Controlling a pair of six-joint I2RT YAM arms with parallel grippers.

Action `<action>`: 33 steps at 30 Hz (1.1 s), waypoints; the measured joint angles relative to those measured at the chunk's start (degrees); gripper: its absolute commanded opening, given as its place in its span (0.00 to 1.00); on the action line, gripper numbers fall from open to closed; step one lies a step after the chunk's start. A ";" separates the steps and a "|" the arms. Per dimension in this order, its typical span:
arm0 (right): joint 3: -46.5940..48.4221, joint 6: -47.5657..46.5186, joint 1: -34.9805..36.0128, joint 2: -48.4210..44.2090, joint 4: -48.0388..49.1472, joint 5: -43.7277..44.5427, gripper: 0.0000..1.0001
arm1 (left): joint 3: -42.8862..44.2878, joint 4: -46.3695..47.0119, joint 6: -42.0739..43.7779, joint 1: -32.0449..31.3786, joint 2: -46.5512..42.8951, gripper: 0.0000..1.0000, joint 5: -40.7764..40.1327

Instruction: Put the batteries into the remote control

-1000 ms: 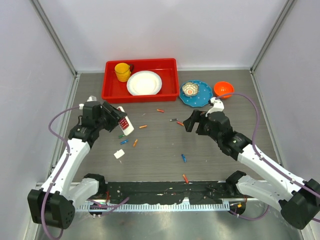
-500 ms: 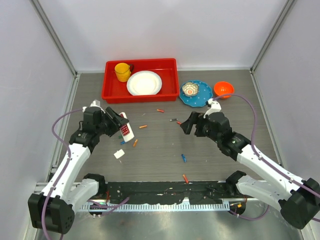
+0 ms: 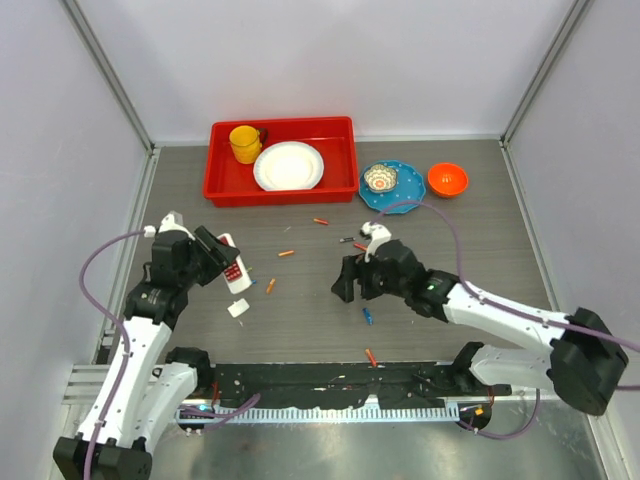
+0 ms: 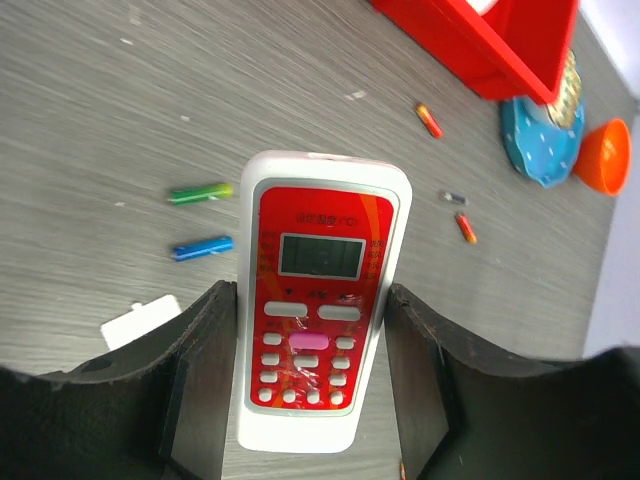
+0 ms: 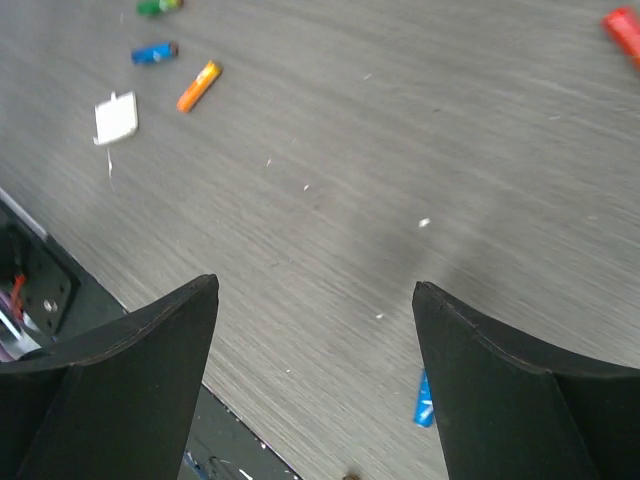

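Note:
My left gripper (image 3: 226, 266) is shut on the remote control (image 3: 233, 270), a small white handset. In the left wrist view its red button face (image 4: 318, 300) points up at the camera between the two fingers (image 4: 205, 380). Batteries lie scattered on the table: green (image 4: 200, 192), blue (image 4: 202, 246), orange (image 3: 270, 285) and another orange (image 3: 286, 253). My right gripper (image 3: 345, 283) hangs open over the table's middle with nothing between its fingers (image 5: 140, 370). A blue battery (image 5: 424, 400) lies just beside its right finger.
A small white flat piece (image 3: 238, 308) lies near the remote. At the back stand a red tray (image 3: 335, 150) holding a yellow mug (image 3: 244, 143) and white plate (image 3: 289, 166), a blue plate (image 3: 400, 200) and an orange bowl (image 3: 447, 179). More batteries (image 3: 371, 357) lie near the black front rail.
The right arm swung left and nearer, its gripper now over the table's middle with jaws slightly narrower. The left gripper drew back to the left with the remote.

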 measured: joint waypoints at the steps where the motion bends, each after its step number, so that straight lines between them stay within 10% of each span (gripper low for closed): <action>1: 0.57 -0.50 2.36 1.79 -0.04 0.66 0.82 | 0.00 -1.03 0.00 0.61 -0.70 0.00 -0.98; 12: 12.94 -4.13 18.01 20.94 4.52 9.11 0.74 | -0.24 -8.46 -1.95 8.68 -3.80 0.00 -5.42; 33: 27.19 -11.67 23.56 45.13 21.57 9.75 0.73 | -0.26 -13.97 -4.85 8.70 -7.17 0.00 -13.31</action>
